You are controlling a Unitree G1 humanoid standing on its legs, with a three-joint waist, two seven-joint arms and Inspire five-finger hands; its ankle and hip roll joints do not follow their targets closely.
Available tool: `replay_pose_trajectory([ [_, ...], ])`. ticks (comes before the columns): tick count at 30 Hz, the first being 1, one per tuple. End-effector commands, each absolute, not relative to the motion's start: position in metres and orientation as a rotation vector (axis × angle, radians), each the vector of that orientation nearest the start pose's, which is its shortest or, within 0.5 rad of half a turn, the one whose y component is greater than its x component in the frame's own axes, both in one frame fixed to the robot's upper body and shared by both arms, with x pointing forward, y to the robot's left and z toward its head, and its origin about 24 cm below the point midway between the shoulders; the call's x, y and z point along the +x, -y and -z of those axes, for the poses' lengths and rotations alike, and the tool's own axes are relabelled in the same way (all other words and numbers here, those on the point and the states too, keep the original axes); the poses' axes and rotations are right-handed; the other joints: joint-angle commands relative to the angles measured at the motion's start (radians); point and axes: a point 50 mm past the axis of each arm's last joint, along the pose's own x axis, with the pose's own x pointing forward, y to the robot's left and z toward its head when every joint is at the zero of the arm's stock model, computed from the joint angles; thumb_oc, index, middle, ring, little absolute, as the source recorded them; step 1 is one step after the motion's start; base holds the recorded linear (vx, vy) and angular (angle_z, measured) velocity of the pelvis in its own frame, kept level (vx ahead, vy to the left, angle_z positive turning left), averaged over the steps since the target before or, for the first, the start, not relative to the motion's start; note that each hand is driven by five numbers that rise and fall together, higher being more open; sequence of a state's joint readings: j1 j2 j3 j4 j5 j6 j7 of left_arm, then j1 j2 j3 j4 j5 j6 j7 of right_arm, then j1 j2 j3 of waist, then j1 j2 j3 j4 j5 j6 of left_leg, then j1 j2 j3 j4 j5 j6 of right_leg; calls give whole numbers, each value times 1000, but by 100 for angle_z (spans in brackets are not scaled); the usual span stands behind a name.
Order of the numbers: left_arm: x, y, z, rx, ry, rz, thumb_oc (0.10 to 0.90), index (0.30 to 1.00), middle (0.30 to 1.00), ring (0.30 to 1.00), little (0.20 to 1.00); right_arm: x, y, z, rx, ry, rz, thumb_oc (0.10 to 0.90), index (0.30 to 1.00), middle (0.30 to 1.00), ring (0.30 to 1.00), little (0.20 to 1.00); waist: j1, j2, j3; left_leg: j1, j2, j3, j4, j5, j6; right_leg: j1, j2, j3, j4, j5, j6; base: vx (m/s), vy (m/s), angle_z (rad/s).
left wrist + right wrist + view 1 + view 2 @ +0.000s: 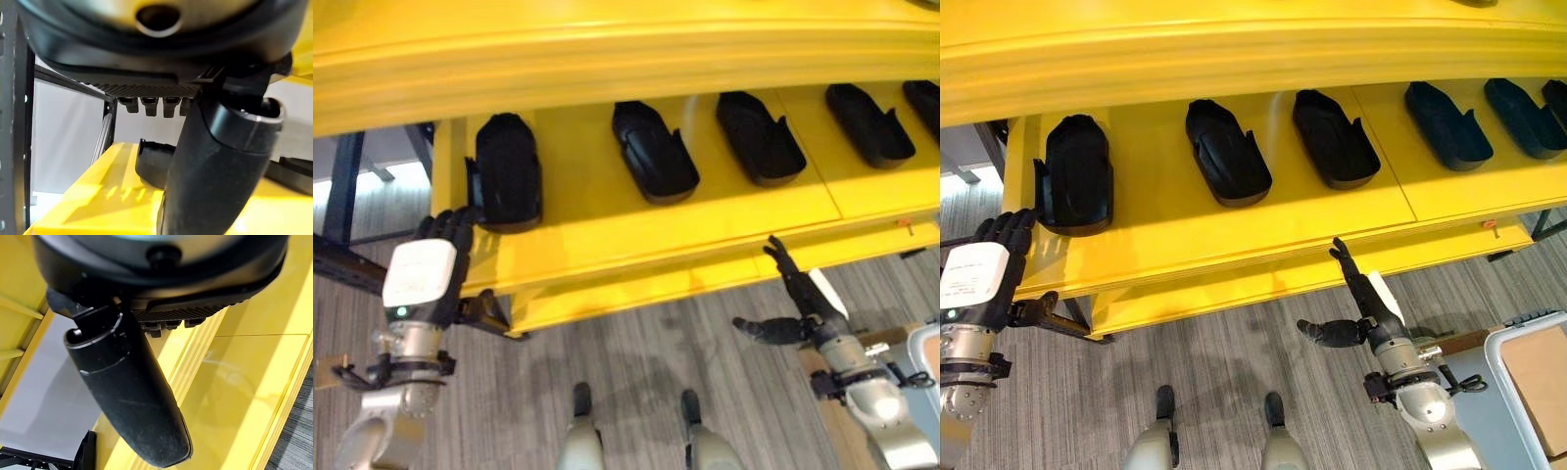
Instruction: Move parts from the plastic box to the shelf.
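Left hand point(429, 269): dark fingers, white back plate with small green light. Right hand point(1363, 299): dark, slim, white cover. Silver-grey forearms, black wrist clamps.

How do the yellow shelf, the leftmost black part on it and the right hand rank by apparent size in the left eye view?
1. yellow shelf, by far the largest.
2. leftmost black part.
3. right hand, thin with straight fingers; it looks close to the part in length, so this order is unsure.
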State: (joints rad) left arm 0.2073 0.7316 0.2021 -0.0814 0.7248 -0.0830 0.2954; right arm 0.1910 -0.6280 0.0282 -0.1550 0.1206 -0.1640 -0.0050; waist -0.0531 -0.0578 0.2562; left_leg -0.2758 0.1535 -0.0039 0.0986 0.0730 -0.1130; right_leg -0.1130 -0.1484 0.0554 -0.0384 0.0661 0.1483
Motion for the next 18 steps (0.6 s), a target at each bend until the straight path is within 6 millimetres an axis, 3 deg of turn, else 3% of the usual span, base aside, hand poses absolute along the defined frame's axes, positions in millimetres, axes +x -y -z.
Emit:
replay_pose_trajectory([
  [1, 223, -312, -137, 1544, 265, -383, 900, 1000, 1000, 1000, 1000, 225, 231, -123, -508, 336, -111, 900, 1000, 1000, 1000, 1000, -12, -33, -99, 14, 22, 5, 75, -81, 36, -68, -38, -10, 126, -74, -16, 0, 0, 0],
  [10, 221, -316, -113, 1531, 152, -360, 900, 1000, 1000, 1000, 1000, 225, 232, -122, -506, 336, -94, 900, 1000, 1000, 1000, 1000, -10, -39, -97, 3, 22, 3, 85, -84, 38, -76, -37, -9, 132, -77, -16, 0, 0, 0],
  [18, 230, -314, -106, 1524, 133, -346, 900, 1000, 1000, 1000, 1000, 226, 231, -124, -498, 349, -89, 900, 1000, 1000, 1000, 1000, -12, -39, -92, -2, 20, 4, 88, -84, 37, -82, -36, -6, 137, -78, -15, 0, 0, 0],
])
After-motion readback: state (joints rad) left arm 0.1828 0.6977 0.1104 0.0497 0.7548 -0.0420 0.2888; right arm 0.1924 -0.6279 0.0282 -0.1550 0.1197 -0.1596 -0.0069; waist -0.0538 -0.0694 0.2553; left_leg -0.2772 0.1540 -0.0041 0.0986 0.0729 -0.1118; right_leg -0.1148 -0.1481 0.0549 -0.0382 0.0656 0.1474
